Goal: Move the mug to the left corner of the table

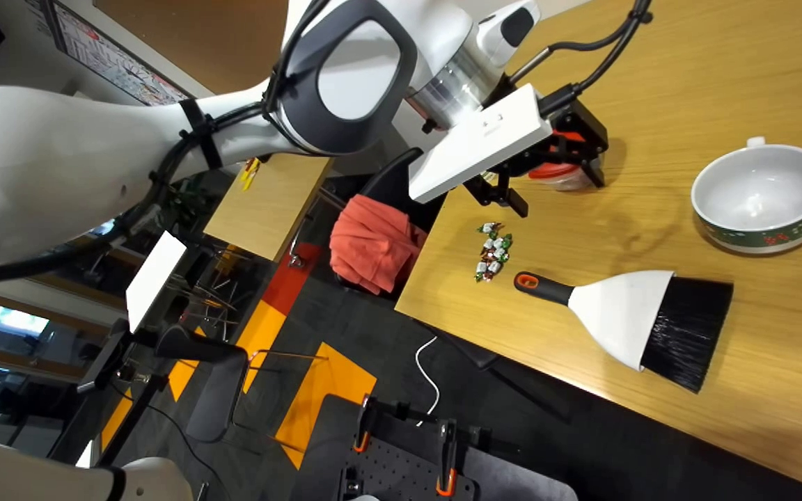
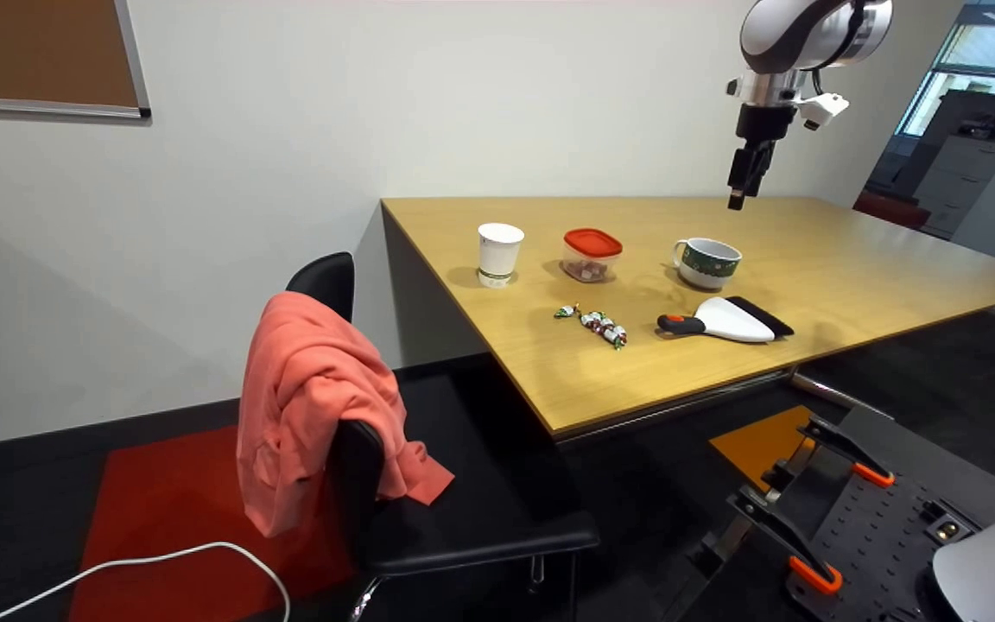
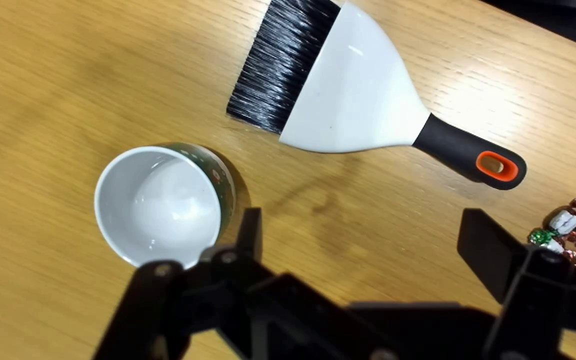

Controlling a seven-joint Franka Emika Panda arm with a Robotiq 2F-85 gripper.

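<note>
The mug (image 1: 761, 198) stands upright on the table (image 1: 693, 83), mouth up, its handle (image 1: 756, 141) showing in both exterior views. Near it, not touching, lies the white-and-black brush (image 3: 363, 97), with the wrapped sweets (image 2: 605, 327) beyond its grip end. The red-lidded container (image 2: 592, 256) stands between the mug and the white paper cup (image 2: 498, 256).

The gripper (image 3: 363, 233) hangs above the table, its 2 fingers (image 3: 251, 231) well apart and holding nothing; in the wrist view wood grain and shadow show between them. The mug sits outside that gap, past 1 finger, with part of its rim hidden.

Step 1, reaching the mug, seems to be in hand; grasp, carry and placing are not yet done. The next move likely calls for a sideways shift toward the mug, then lowering and closing. Pinching the wall or handle may suit such a wide body better than spanning it. Which of the corners counts as left cannot be told.
</note>
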